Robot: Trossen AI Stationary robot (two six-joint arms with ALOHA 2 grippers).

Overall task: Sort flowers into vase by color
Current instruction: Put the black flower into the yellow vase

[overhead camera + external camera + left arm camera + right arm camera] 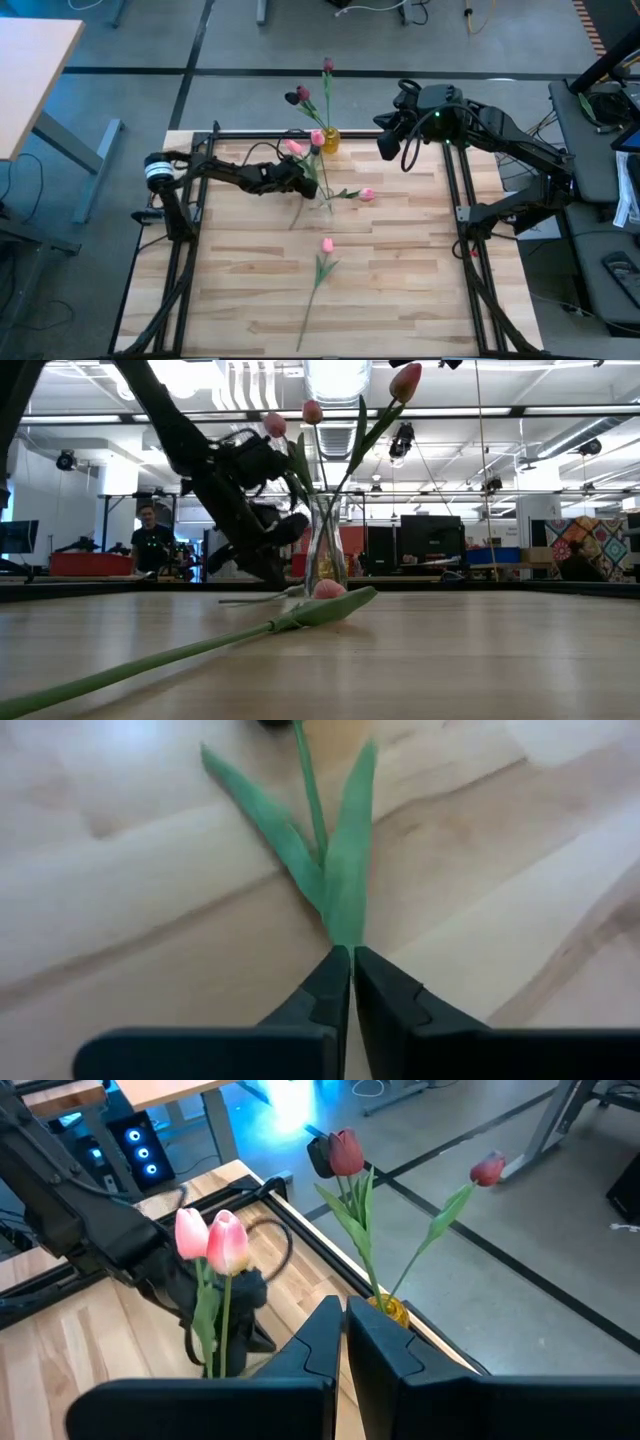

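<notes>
A clear vase (325, 550) near the table's middle holds pink tulips (317, 137). A small yellow vase (329, 142) at the far edge holds maroon tulips (345, 1150). My left gripper (312, 188) is low beside the clear vase, shut on the stem of a dark tulip whose head (367, 194) points toward the table's far edge. A pink tulip (327, 244) lies flat on the near half of the table. My right gripper (388, 150) hangs shut above the far right, beside the yellow vase, touching nothing. My left gripper (352, 952) pinches the tulip's green stem (345, 935) between its two fingertips, right where the leaves (340, 850) branch off. The fingers come down at a slant from the table's left and lie along the stem. The stem runs on low over the wood; whether it rests there I cannot tell.
A black frame (270, 133) edges the table's far, left and right sides. The loose tulip's long stem (308, 310) reaches toward the near edge. Bare wood lies at the near left and near right. A person (150, 535) stands in the room behind.
</notes>
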